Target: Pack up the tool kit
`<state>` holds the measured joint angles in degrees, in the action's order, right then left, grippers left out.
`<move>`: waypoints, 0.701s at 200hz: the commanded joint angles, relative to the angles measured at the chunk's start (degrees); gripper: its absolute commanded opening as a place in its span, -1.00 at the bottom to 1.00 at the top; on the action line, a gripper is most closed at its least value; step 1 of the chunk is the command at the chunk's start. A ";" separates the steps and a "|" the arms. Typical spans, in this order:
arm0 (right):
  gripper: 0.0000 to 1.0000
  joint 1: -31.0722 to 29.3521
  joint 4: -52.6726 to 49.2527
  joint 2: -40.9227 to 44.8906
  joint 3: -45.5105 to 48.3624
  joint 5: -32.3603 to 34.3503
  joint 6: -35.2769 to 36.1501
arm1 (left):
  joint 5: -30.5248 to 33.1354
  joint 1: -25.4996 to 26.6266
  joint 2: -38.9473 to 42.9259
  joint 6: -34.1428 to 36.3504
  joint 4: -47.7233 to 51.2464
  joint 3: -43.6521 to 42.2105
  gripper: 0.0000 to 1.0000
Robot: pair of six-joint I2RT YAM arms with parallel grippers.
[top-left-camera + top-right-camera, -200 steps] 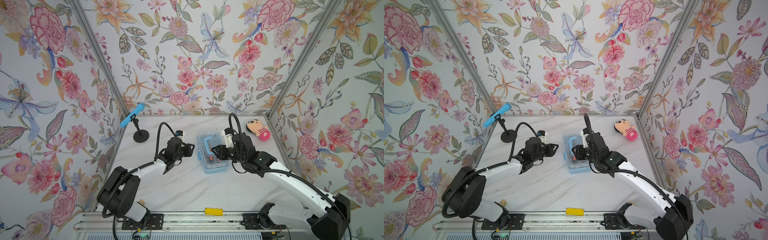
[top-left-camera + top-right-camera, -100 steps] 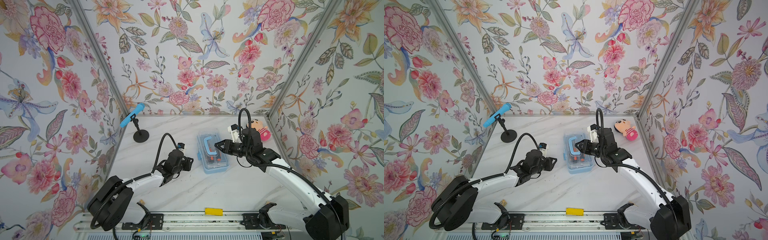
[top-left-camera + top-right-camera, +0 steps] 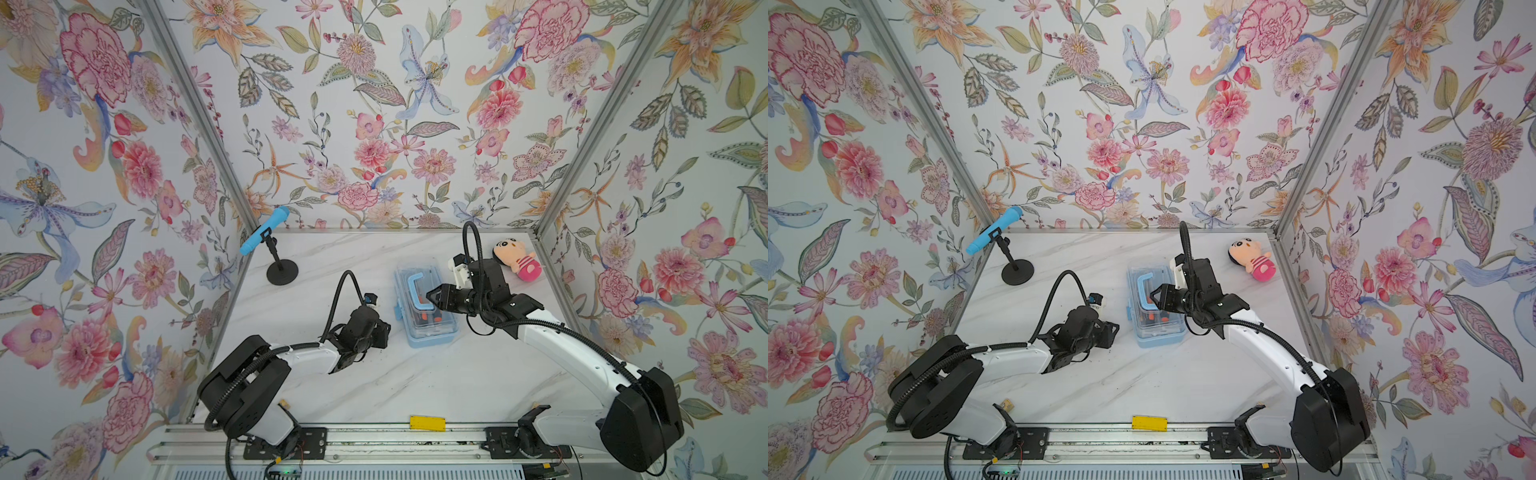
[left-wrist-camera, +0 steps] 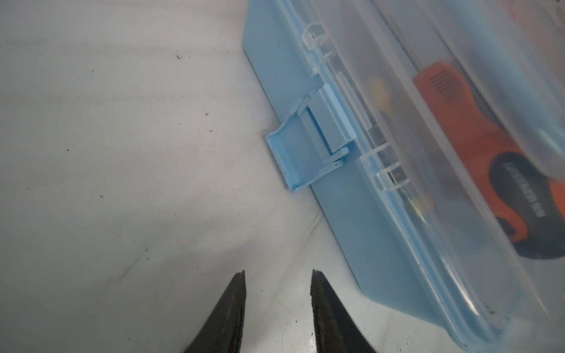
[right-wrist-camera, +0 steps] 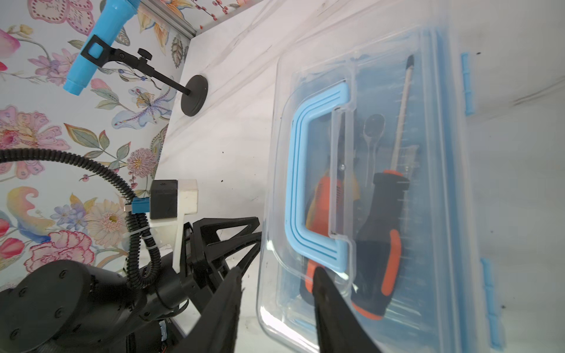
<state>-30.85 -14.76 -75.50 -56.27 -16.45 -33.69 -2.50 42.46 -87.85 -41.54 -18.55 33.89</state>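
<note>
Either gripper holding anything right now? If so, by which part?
Nothing held. Left gripper: open over the table by the latch. Right gripper: open above the clear lid, near the handle.

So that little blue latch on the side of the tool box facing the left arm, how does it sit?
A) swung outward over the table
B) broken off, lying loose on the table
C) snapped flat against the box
A: in the left wrist view the latch juts out from the side of the light-blue tool box, attached by its hinge, above the marble table.
</note>
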 commanded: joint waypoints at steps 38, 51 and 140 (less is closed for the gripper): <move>-0.19 -1.14 -0.86 -1.31 -0.43 4.57 2.94 | 0.93 0.96 -6.01 -0.37 -5.34 3.85 -0.24; -0.19 -1.15 -1.05 -1.53 -0.52 4.31 3.02 | 0.68 1.08 -7.37 -0.71 -5.92 4.43 -0.24; -0.18 -1.24 -1.57 -1.99 -0.57 4.06 3.52 | -0.38 1.31 -9.64 -1.22 -6.20 6.23 -0.28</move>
<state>-31.81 -15.44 -76.64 -56.27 -12.95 -31.40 -2.74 43.20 -96.33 -42.04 -23.92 38.79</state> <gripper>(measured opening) 0.410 0.363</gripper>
